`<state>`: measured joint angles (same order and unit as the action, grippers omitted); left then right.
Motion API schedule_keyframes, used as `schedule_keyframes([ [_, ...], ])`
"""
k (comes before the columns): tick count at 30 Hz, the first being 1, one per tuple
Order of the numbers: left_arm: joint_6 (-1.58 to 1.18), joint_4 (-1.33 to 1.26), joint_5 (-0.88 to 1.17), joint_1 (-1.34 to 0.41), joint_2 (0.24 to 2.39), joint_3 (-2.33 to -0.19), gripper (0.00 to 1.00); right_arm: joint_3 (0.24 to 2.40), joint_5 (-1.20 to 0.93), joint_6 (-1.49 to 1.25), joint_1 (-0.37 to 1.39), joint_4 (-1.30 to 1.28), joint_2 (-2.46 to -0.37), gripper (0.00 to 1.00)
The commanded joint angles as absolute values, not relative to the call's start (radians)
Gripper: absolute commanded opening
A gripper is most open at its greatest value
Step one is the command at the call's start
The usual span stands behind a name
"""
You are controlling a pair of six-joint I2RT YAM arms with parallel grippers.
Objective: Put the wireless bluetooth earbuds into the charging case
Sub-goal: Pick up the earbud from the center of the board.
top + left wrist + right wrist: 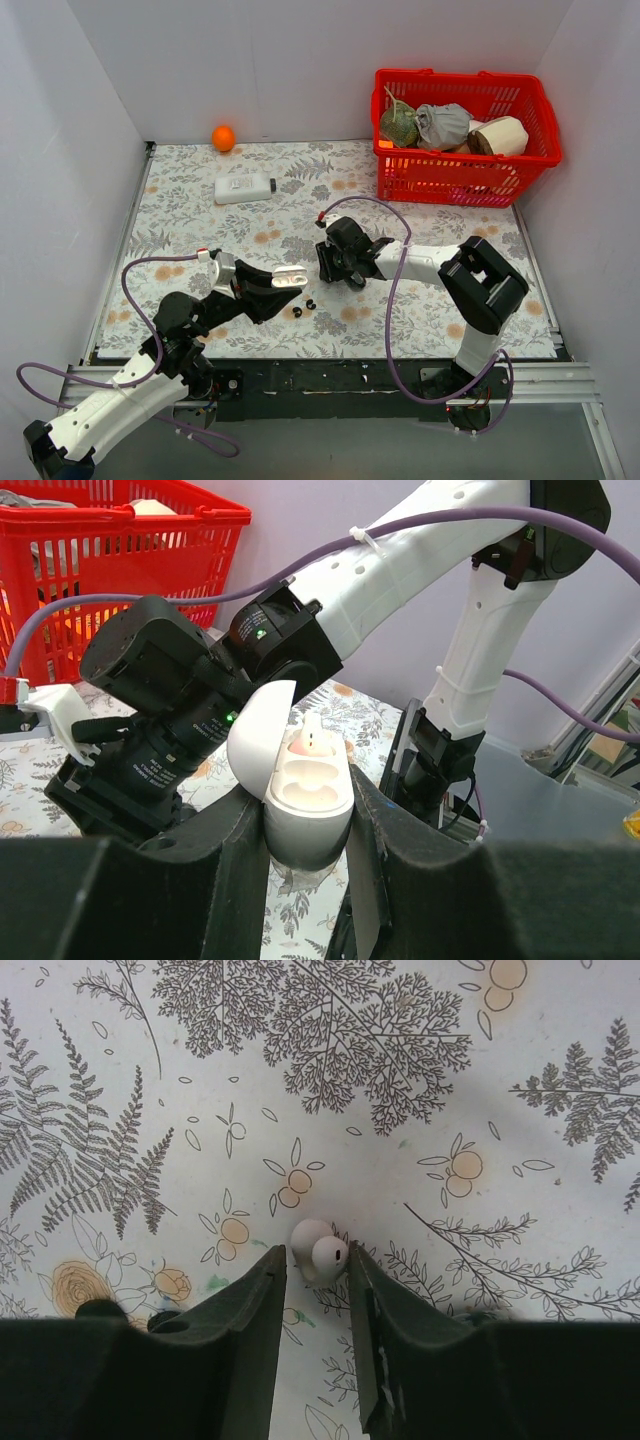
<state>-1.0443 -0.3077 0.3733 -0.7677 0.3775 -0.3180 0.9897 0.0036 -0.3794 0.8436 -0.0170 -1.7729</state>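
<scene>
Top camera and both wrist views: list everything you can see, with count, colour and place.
white oval charging case: one, white, lid open, clamped in left gripper
white earbud: one, white, between right gripper fingertips
tiny black rounded pieces: two, black, floral cloth, beside case
orange ball: one, orange, far-left corner
white flat bottle: one, white, far left
red plastic basket: one, red, far right, filled
grippers: two, black, mid-table

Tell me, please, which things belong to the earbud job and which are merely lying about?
Job: case, in left tool; earbud, at right tool; black bits, perhaps.
Lying about: ball; bottle; basket.
</scene>
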Motion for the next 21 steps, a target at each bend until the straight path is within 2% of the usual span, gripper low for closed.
schedule_keyframes([
  [1, -1.045, -0.301, 0.362, -0.769, 0.365, -0.314, 0.00, 0.982, 0.023, -0.368, 0.841, -0.025, -1.781, 0.32],
  [4, -1.045, -0.301, 0.364, -0.769, 0.367, -0.313, 0.00, 0.982, 0.023, -0.368, 0.839, -0.021, -1.775, 0.22],
  [9, -1.046, -0.301, 0.362, -0.769, 0.362, -0.310, 0.00, 0.985, 0.028, -0.357, 0.841, -0.021, -1.767, 0.19],
  [13, -1.049, -0.301, 0.362, -0.769, 0.357, -0.308, 0.00, 0.982, 0.035, -0.345, 0.841, -0.017, -1.746, 0.11],
  [18, -1.043, -0.288, 0.350, -0.769, 0.347, -0.311, 0.00, 0.922, 0.008, -0.278, 0.841, 0.029, -1.596, 0.01],
  [21, -1.039, -0.281, 0.339, -0.769, 0.345, -0.318, 0.00, 0.865, -0.095, -0.221, 0.841, 0.081, -1.436, 0.01],
])
